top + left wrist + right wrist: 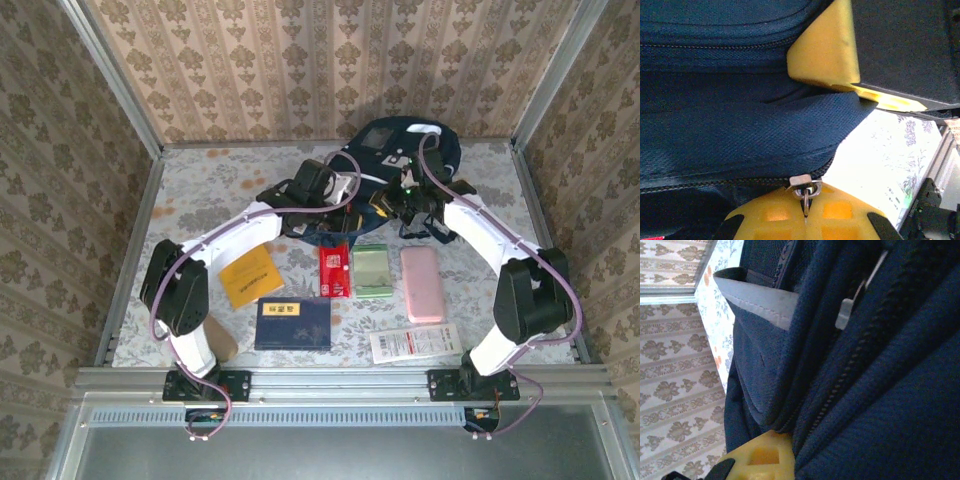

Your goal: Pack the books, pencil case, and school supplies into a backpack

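Floral tabletop [200, 185]: backpack [400, 145] lies against both grippers, left gripper [345, 190] and right gripper [405, 200].

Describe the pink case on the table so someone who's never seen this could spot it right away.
Start at the big navy backpack at the back of the table. In the row of flat items in front of it, the pink case lies farthest right, beside the pale green packet. It is the only pink thing.

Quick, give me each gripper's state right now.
Left gripper: fingers on either side of the backpack fabric by the zipper pull; cannot tell if clamped.
Right gripper: against the backpack; only one finger shows, state cannot be told.
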Controlling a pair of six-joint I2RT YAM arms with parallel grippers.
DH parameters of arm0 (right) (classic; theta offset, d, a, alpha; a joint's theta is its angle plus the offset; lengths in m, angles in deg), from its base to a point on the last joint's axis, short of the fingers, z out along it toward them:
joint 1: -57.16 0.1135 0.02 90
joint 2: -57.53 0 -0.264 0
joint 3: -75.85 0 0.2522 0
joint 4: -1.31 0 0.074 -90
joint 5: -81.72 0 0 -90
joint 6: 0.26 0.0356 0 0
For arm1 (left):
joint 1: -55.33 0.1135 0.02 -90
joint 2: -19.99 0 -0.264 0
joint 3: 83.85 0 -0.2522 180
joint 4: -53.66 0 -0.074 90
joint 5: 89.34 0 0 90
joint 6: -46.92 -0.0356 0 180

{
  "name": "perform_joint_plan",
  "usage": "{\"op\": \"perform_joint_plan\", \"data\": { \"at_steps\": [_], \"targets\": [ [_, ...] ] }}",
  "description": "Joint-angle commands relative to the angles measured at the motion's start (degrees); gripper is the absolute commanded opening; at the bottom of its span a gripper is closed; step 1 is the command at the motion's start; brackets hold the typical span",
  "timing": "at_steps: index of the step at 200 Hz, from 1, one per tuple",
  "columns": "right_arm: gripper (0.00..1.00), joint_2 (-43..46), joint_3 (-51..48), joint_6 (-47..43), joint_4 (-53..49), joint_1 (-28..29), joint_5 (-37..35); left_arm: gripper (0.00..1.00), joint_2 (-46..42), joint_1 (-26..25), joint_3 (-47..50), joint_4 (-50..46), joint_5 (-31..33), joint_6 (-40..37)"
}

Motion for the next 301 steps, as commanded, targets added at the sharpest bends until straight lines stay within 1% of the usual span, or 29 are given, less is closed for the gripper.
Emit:
{"op": "perform_joint_plan", "data": {
  "at_steps": [1, 63, 105, 137, 187, 232, 247, 255, 268, 277, 301],
  "targets": [
    [0.00, -0.41, 2.27, -7.52, -2.11, -2.75, -1.17, 0.00, -1.89, 3.38, -1.68, -3.22, -2.60, 0.69],
    [0.00, -0.42, 2.79, -8.87, -2.91, -5.73, 0.42, 0.00, -2.68, 6.90, 0.92, -3.72, -5.94, 1.37],
    [0.00, -0.73, 3.28, -9.53, -3.03, -6.56, 1.25, 0.00, -2.18, 8.85, 1.84, -4.43, -6.18, -0.03],
    [0.00, -0.86, 3.60, -9.66, -2.65, -7.70, 2.38, 0.00, 0.44, 11.01, 3.92, -2.27, -6.30, 0.40],
    [0.00, -0.85, 3.46, -9.49, -1.09, -8.99, 5.16, 0.00, 3.53, 11.15, 4.01, 0.13, -5.59, -0.22],
    [0.00, -1.50, 1.15, -5.65, 5.05, -8.99, 10.85, 0.00, 4.87, 11.17, 3.43, 2.05, -4.72, -0.07],
    [0.00, -1.54, 1.16, -6.38, 4.33, -9.06, 10.02, 0.00, 4.75, 11.26, 3.31, 2.07, -4.21, 0.07],
    [0.00, -1.52, 1.53, -7.52, 2.60, -9.20, 8.28, 0.00, 4.25, 11.33, 3.46, 1.96, -3.56, 0.08],
    [0.14, -1.41, 2.33, -9.22, -0.44, -9.33, 4.88, 0.00, 3.12, 11.42, 4.07, 1.52, -2.08, -0.20],
    [0.22, -1.45, 2.80, -9.88, -1.82, -9.50, 3.07, 0.00, 2.24, 11.57, 4.44, 0.89, -1.02, -0.53],
    [0.37, -2.13, 5.16, -11.13, -6.46, -9.69, -2.20, 0.00, 0.20, 11.54, 6.03, 0.58, 1.38, -0.76]
  ]
}}
